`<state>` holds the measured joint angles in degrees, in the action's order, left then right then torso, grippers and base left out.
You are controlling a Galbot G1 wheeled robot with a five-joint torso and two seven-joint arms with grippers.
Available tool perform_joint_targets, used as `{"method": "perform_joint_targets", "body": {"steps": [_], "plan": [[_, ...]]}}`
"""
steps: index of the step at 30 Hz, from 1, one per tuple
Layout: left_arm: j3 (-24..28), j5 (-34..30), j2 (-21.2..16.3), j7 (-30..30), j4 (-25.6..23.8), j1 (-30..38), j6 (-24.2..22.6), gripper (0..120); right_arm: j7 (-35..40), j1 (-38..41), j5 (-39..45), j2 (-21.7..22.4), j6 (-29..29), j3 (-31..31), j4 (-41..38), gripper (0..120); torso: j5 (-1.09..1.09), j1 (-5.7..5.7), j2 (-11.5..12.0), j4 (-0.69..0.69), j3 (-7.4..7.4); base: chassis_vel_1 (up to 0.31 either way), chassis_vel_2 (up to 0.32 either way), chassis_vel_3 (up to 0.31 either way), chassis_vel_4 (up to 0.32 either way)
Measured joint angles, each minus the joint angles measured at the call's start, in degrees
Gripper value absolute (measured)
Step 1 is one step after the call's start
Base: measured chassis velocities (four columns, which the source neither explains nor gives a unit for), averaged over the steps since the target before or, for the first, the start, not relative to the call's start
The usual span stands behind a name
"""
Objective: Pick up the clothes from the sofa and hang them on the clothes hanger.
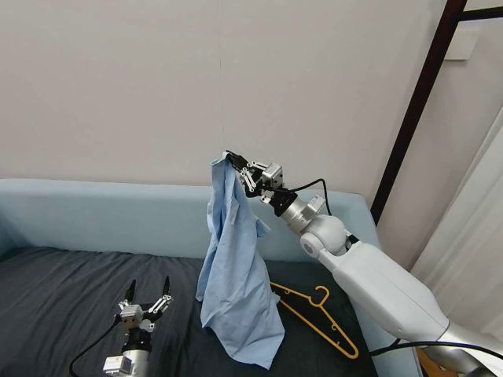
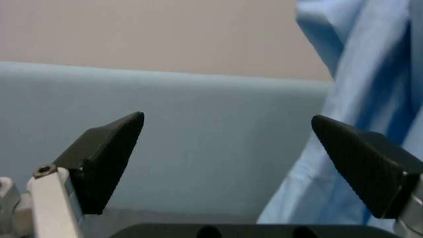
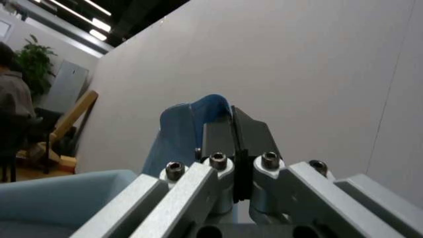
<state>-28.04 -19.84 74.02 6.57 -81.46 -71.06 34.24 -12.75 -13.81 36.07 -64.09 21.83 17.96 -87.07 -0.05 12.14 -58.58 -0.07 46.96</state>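
Right claw (image 1: pixel 232 161) clamped on a light-blue shirt (image 1: pixel 236 275), held high over the sofa (image 1: pixel 94 216).

Head view: the thin, soft shirt hangs in long folds before the pale backrest, its hem low over the dark seat toward the sofa's right end; whether it touches the seat is hard to tell. An orange hanger (image 1: pixel 318 310) lies flat near that end, one tip hidden behind the cloth. Left claw (image 1: pixel 149 287) sits low at the seat's front edge, slim black fingers spread wide, empty. Left wrist view: wedge-shaped pads (image 2: pixel 109 153) far apart, shirt folds cut off beside one. Right wrist view: flat black pads (image 3: pixel 254 136) pressed together, blue cloth bulging above them.
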Motion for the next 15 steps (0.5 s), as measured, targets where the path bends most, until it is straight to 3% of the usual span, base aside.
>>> {"method": "perform_joint_targets", "body": {"steps": [4, 7, 15], "plan": [[0.72, 2.92, -0.14, 1.83, 3.98, 2.21, 1.26, 100, 0.09, 0.83, -0.05, -1.24, -0.11, 0.48, 0.96, 0, -0.01, 0.0, 0.0, -0.02, 0.0, 0.0, 0.0, 0.0, 0.0], [1.74, 6.3, 0.36, 2.67, 8.99, 5.36, 2.51, 100, 0.13, 1.83, -0.22, -3.39, -0.31, 1.68, 1.88, 0, 0.0, 0.0, 0.0, 0.05, 0.0, 0.0, 0.0, 0.0, 0.0], [3.78, 7.06, 2.5, 2.04, 14.63, 10.6, 2.78, 100, 0.13, 2.03, -1.11, -4.1, -0.37, 2.3, 1.93, 0, 0.01, 0.0, 0.0, -0.02, 0.0, 0.0, 0.0, 0.0, 0.0]]}}
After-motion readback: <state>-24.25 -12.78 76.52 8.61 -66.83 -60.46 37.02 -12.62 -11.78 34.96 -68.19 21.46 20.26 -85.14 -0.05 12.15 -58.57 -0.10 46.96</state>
